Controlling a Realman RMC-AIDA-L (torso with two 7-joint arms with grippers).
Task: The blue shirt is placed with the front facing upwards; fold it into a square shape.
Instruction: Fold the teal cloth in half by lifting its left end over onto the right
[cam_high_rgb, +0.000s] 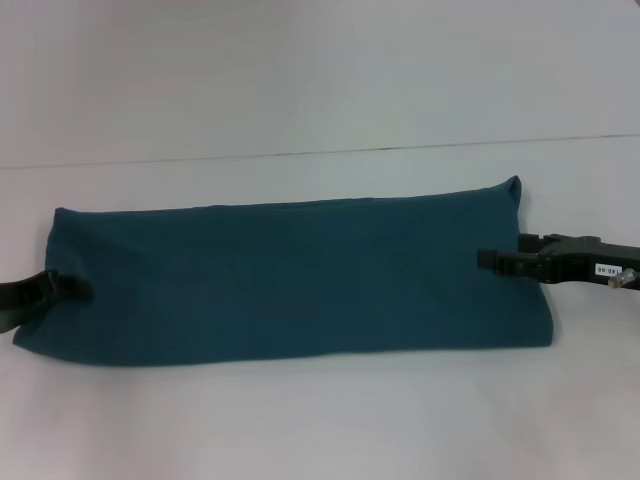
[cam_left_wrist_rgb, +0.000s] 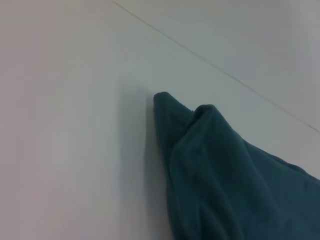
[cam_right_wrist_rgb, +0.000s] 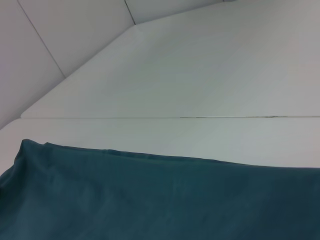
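Observation:
The blue shirt (cam_high_rgb: 290, 280) lies on the white table as a long, flat band running left to right, plain teal side up with no lettering showing. My left gripper (cam_high_rgb: 62, 288) sits at the middle of the band's left end, its dark tip over the cloth edge. My right gripper (cam_high_rgb: 492, 259) reaches in from the right and overlaps the right end. In the left wrist view, a bunched corner of the blue shirt (cam_left_wrist_rgb: 200, 150) rises in a peak. The right wrist view shows the blue shirt (cam_right_wrist_rgb: 150, 200) close beneath, with a smooth folded edge.
The white table (cam_high_rgb: 300, 420) extends in front of the shirt and behind it. A thin seam (cam_high_rgb: 320, 152) runs across the surface behind the shirt. No other objects are in view.

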